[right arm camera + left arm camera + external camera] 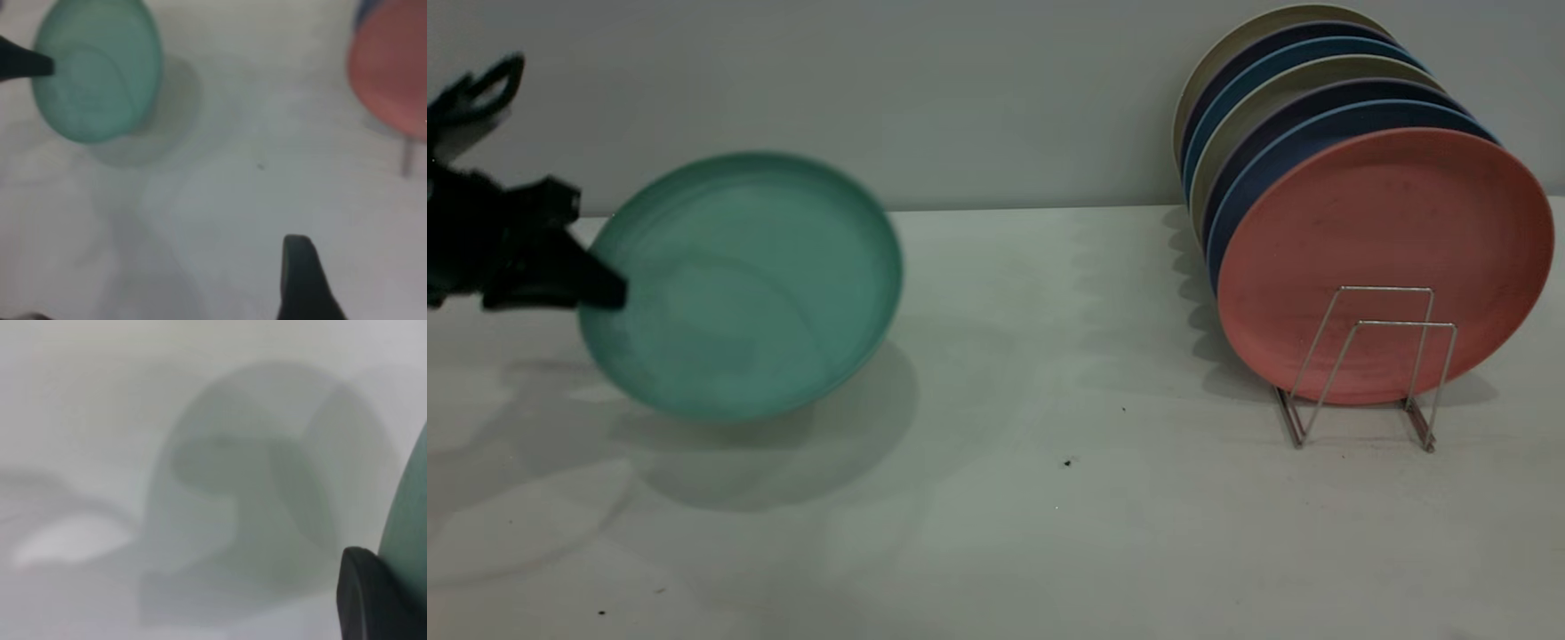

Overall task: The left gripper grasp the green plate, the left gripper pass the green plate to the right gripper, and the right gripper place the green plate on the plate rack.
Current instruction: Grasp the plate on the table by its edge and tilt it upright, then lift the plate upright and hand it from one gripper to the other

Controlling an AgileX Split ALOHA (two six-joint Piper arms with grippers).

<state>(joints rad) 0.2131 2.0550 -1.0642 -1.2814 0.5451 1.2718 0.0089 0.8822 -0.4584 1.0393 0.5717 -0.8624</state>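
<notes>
Aloft above the table (996,533), the green plate (747,284) hangs tilted, its hollow face turned toward the exterior camera, its shadow cast on the surface beneath. Clamped on the plate's rim at the exterior view's left edge, the left gripper (600,289) has one black fingertip lying across the plate's face; the left wrist view shows a finger (373,600) pressed against the green rim. The plate extends away from that grip toward the middle of the table. Well apart from the gripper, across the table, the rack (1298,434) carries a row of upright plates, a pink plate (1387,258) at the front, blue and beige ones crowded behind it. Two bare wire loops stand in front of the pink plate. The right gripper appears only in its own wrist view, where a single dark finger (303,280) shows above the bare table, far from both plate and rack; its fingers are partly apart.
</notes>
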